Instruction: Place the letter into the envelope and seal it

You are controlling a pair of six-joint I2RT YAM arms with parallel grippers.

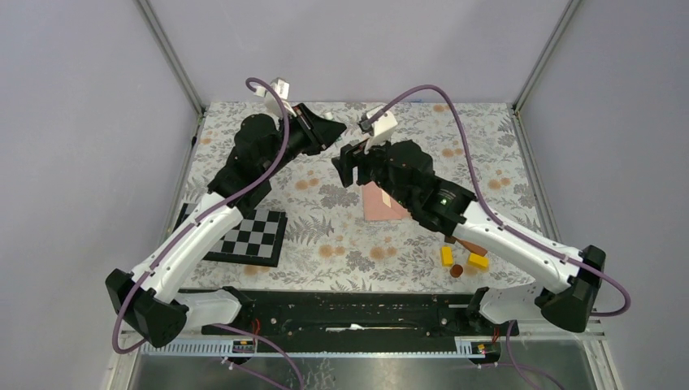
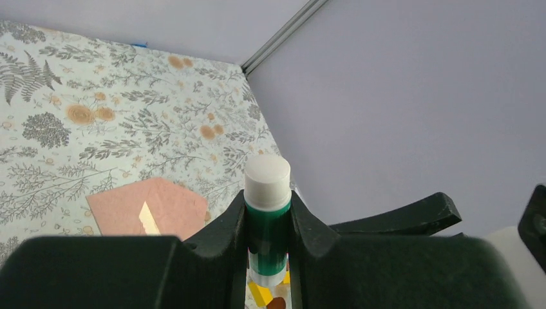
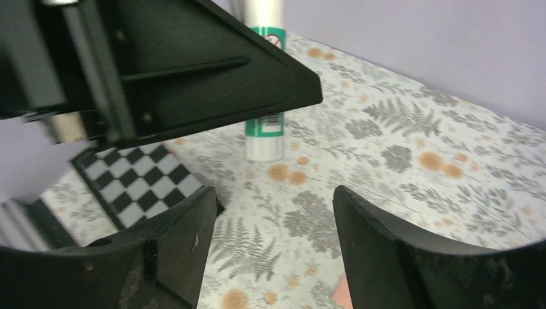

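The salmon-pink envelope (image 1: pixel 382 203) lies flat on the floral tablecloth, partly under my right arm. In the left wrist view the envelope (image 2: pixel 122 206) has its flap open and a sliver of the cream letter (image 2: pixel 149 219) shows in it. My left gripper (image 1: pixel 335 130) is raised above the far middle of the table, shut on a green glue stick (image 2: pixel 267 212) with a white cap. My right gripper (image 1: pixel 348 166) is open and empty, held in the air just in front of the left one. From the right wrist the glue stick (image 3: pixel 264 125) hangs beyond my open gripper (image 3: pixel 273 206).
A black-and-white checkerboard (image 1: pixel 253 236) lies at the near left, also in the right wrist view (image 3: pixel 138 177). Two yellow blocks (image 1: pixel 446 256) (image 1: pixel 478 261) and a brown disc (image 1: pixel 457 270) sit at the near right by my right arm. Grey walls enclose the table.
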